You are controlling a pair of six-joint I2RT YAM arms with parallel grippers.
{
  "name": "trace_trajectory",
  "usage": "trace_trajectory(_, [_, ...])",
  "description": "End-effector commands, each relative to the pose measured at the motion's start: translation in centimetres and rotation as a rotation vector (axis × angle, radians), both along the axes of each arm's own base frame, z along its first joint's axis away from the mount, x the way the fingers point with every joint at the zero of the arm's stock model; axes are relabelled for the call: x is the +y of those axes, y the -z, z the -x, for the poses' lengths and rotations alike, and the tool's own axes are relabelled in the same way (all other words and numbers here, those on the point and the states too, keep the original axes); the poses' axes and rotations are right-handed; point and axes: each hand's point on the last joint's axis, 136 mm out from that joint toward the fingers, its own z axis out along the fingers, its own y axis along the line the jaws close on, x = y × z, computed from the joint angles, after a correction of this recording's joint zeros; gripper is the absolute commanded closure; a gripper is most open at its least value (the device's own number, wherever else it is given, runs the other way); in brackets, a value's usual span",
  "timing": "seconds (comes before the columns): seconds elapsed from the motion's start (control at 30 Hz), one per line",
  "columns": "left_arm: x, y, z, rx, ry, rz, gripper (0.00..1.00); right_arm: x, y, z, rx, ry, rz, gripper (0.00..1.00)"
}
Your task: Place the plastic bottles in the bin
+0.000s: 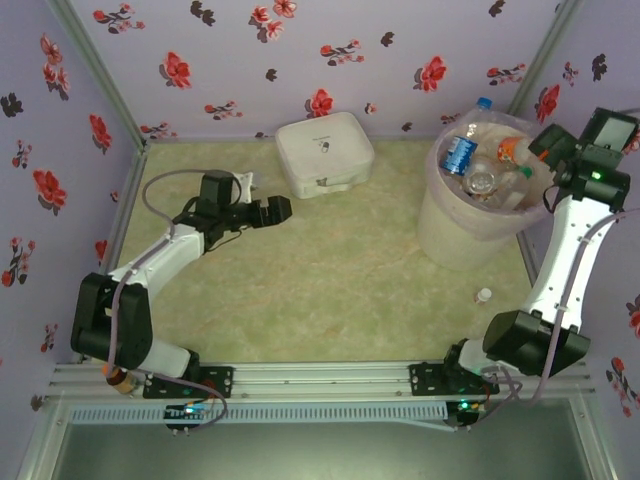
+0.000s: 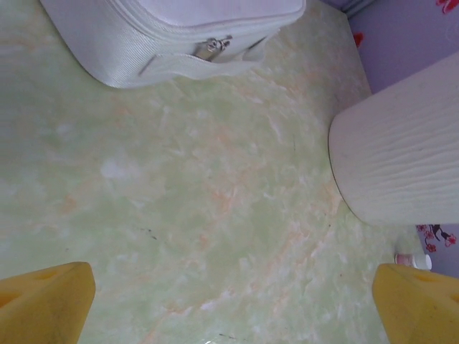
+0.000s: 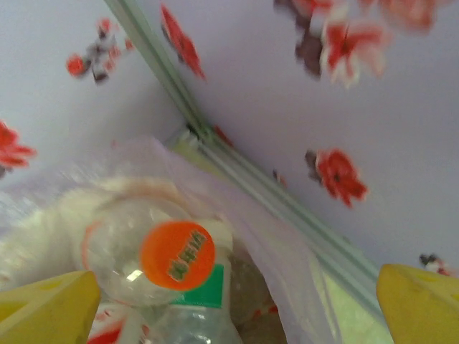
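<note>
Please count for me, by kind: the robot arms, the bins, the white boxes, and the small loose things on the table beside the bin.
robot arms: 2 (left arm, right arm)
bin: 1
white box: 1
small loose thing beside the bin: 1
Total: 5

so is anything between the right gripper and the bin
Nothing visible. The right gripper hangs open just over the bin, with an orange-labeled bottle lying inside it directly below the fingers.
</note>
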Motion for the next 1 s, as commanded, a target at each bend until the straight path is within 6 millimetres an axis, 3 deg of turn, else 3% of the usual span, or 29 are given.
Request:
trace_trajectory(0.0, [0.8,-0.6,0.0,-0.030,-0.019,-0.007,0.00,3.2,2.5,-1.5,-0.020,-0.164,-0.133,0.01])
trace_trajectory(0.37, [1.7,0.0,0.7,-0.011,-0.055,-0.020,0.00,8.9,6.0,-6.0,-0.120,-0.396,-0.356,0.02])
trace_trajectory(0.53, [4.8,1.1,0.0,0.055,-0.187,-0.019,0.00,12.3,6.9,-8.9,-0.120,-0.410,-0.318,0.03])
trace_trajectory(0.67, [7.7,1.4,0.5,0.067,-0.272,-0.036,0.00,14.6,6.3,-12.0,-0.215,-0.408,-0.379,0.03])
trace_trajectory(0.8, [10.3,1.3,1.5,0.061,-0.320,-0.092,0.00,19.0,5.8,-14.3,-0.239,-0.496,-0.433,0.04])
trace_trajectory(0.97, [12.6,0.9,2.3,0.047,-0.371,-0.114,0.00,25.9,5.3,-15.1,-0.215,-0.650,-0.471,0.04])
